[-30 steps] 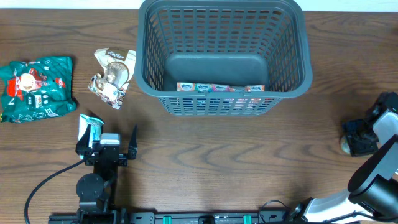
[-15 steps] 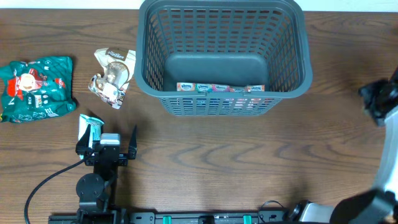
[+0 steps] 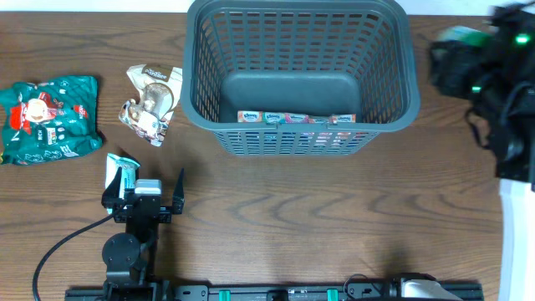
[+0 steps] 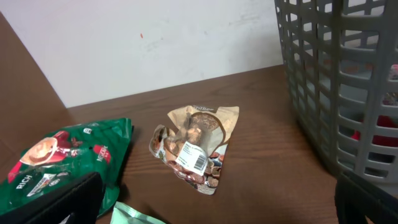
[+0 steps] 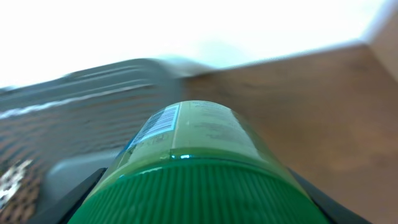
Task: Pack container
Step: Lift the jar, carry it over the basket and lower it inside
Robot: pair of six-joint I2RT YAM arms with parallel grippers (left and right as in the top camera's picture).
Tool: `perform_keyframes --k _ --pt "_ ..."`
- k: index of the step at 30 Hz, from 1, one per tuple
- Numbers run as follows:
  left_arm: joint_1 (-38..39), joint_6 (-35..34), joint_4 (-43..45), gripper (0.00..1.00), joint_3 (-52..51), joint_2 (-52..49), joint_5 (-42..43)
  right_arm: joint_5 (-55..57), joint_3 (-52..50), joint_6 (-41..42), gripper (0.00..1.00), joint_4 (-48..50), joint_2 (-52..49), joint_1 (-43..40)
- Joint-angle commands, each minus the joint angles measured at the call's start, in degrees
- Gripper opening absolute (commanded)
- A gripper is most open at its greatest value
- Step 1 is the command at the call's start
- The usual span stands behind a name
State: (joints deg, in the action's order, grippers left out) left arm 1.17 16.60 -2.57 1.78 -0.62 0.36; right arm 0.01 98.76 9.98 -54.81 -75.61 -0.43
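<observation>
- Overhead: container (image 3: 292, 140) sits far-middle of the desk (image 3: 292, 217); left pincer (image 3: 144, 191) released, empty, by the near edge; right pincer (image 3: 461, 57) blurry, just right of the container.
- Left wrist: snack pouch (image 4: 196, 146) lies near the container wall.
- Right wrist: right pincer clenched on a green-capped bottle (image 5: 193, 155).

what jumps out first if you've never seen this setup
The large dark grey slotted plastic basket sits top centre in the overhead view, with a row of colourful packets along its near wall. Then the round green-capped bottle fills the right wrist view, gripped in the right tool.
</observation>
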Motion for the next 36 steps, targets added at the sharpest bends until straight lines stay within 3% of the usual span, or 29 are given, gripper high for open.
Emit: perform_keyframes --k 1,7,13,27,36 --pt "-0.35 0.72 -1.40 0.99 -1.55 0.39 -0.11 1.18 1.73 -3.87 0.01 1.68 0.66 6.95" --pt "-0.35 0.72 -1.40 0.99 -1.55 0.39 -0.11 9.16 1.73 -3.85 0.01 3.61 -2.49 16.92" --pt "-0.35 0.72 -1.40 0.99 -1.55 0.39 -0.11 13.44 1.77 -2.86 0.01 4.66 -9.29 20.52" --pt "-0.35 0.72 -1.40 0.99 -1.55 0.39 -0.11 11.76 16.39 0.37 0.01 -1.57 -27.15 19.17" --pt "-0.35 0.72 -1.40 0.99 -1.55 0.39 -0.11 7.82 17.70 10.03 0.01 -9.46 -38.23 16.37"
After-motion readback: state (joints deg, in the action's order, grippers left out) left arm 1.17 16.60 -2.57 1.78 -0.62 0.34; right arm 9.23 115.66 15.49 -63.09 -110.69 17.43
